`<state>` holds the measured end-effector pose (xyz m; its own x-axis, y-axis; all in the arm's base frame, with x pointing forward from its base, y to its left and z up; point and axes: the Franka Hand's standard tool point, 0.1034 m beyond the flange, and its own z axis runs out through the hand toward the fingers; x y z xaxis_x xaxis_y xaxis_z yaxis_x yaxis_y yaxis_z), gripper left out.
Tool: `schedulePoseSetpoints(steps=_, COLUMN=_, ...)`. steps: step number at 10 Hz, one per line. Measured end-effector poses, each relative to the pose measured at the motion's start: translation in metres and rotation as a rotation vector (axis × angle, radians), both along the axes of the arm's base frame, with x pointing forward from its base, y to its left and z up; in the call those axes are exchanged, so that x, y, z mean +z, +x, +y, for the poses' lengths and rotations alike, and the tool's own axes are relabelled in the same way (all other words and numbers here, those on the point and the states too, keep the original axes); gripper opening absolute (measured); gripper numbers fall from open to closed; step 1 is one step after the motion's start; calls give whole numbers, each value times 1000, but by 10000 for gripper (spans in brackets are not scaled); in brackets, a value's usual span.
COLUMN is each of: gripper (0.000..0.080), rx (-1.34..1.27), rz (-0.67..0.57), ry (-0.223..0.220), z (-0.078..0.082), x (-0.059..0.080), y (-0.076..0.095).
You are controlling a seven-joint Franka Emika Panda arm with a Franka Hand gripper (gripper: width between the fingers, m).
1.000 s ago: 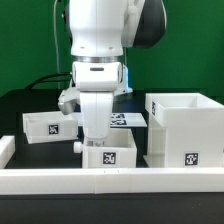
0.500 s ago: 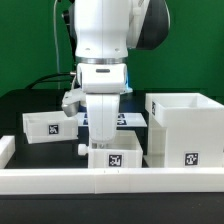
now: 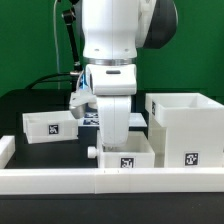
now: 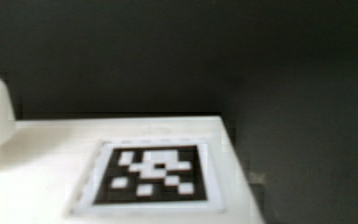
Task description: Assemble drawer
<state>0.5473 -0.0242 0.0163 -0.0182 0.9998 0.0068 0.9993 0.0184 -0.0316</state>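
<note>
I see gripper [image 3: 113, 132] at lower centre of frame, fingertips hidden behind small tagged box [image 3: 126, 157]; can't tell whether pinching. Big open box [image 3: 186, 128] at right, second small box [image 3: 49, 127] at left.

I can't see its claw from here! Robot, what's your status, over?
Claw low over small drawer, jaws hidden, grip unclear. Drawer close beside open case, not inside. Nothing seen between them.

white panel [image 4: 51, 150] | black-and-white marker tag [image 4: 155, 175] on it | dark table [image 4: 176, 55] behind | blurred
</note>
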Motion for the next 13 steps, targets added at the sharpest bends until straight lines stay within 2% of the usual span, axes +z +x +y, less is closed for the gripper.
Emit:
schedulePoseSetpoints(steps=5, gripper=42, rx=-7, rz=2, ry=1, z=1, x=-2, y=-1)
schedulePoseSetpoints(steps=9, gripper=42, rx=8, rz=7, ry=7, z=17, x=-2, y=0)
schedulePoseSetpoints(steps=13, gripper=42, rx=-1, rz=-7, ry=9, z=14, x=-3, y=0)
